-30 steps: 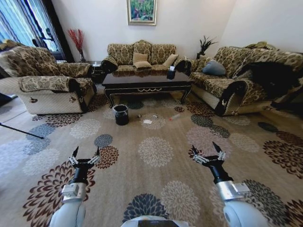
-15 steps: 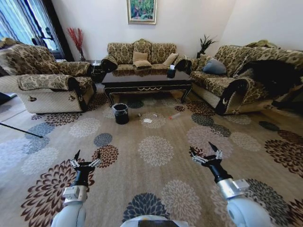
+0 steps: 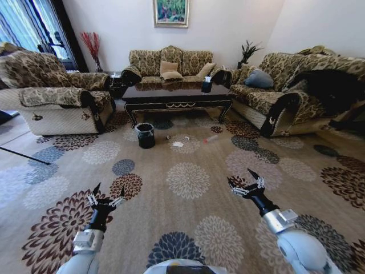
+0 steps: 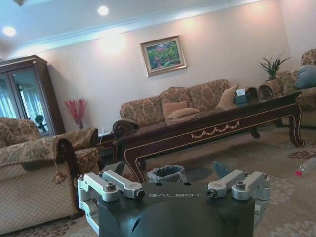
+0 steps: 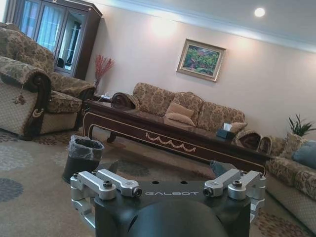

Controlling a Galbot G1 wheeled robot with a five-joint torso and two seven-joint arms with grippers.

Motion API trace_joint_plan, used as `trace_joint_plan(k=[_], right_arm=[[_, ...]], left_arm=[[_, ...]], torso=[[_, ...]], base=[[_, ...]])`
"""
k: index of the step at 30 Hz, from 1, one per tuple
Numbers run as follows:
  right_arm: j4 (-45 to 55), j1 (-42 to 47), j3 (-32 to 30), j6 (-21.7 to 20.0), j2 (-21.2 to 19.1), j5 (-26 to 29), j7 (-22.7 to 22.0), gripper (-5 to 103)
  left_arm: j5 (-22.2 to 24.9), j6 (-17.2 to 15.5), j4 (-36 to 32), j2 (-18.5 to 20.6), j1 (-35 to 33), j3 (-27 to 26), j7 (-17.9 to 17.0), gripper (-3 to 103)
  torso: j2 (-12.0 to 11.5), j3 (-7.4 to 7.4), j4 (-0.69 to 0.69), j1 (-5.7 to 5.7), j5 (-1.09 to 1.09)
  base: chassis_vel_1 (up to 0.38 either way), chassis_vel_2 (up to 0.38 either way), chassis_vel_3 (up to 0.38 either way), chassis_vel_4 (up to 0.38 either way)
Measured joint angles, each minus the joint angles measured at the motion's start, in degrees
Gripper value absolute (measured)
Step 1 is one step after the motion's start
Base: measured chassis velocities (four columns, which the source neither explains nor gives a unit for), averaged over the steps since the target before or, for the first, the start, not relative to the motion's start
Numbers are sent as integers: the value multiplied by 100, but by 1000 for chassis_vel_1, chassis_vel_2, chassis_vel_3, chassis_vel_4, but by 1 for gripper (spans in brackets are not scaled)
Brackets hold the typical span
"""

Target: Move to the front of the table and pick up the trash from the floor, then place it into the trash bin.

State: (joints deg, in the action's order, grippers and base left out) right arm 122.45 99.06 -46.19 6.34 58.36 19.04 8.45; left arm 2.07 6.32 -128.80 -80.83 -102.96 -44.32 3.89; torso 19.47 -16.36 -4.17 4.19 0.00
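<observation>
The dark wooden table [image 3: 178,95] stands far ahead in front of the middle sofa, also in the left wrist view [image 4: 212,129] and the right wrist view [image 5: 163,134]. The black trash bin [image 3: 145,135] with its clear liner stands on the carpet by the table's left front leg [image 4: 168,174] [image 5: 82,157]. The trash lies right of it: a white napkin [image 3: 178,144], a small wrapper [image 3: 186,139], a dark lump [image 3: 167,138] and a red-capped tube [image 3: 211,138] [image 4: 305,167]. My left gripper [image 3: 109,189] and right gripper [image 3: 242,179] hover open and empty over the near carpet.
Patterned sofas flank the way: one on the left [image 3: 54,105], one on the right [image 3: 285,97], one behind the table [image 3: 171,65]. A black tissue box [image 3: 206,87] sits on the table. Floral carpet [image 3: 187,180] stretches between me and the trash.
The whole picture has shifted slightly, so the camera has moved. The left arm sits a little lower in the picture. Both grippers stay open and empty.
</observation>
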Motion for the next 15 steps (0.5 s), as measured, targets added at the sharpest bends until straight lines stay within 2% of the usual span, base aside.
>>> trace_joint_plan(k=[5,10,14,15], right_arm=[[-62,-70,-52,7,38,83,-19,100],[-58,-125,-153,-73,185,167,-211,100],[1,-86,-158,-202,301,403,-361,100],[33,-68,-135,-247,346,481,-400,100]], left_arm=[[-76,27,-17,-22,13,-62,8,100],[-79,81,-29,-211,55,-207,8,100],[129,91,-79,-296,96,-254,8,100],[398,91,-121,-311,115,-251,50,100]], torso=[[-131,90,0,-42,0],[-242,164,1,-80,0],[-329,226,0,-105,0],[-362,249,1,-114,0]], base=[[0,0,0,0],[0,0,0,0],[0,0,0,0],[0,0,0,0]])
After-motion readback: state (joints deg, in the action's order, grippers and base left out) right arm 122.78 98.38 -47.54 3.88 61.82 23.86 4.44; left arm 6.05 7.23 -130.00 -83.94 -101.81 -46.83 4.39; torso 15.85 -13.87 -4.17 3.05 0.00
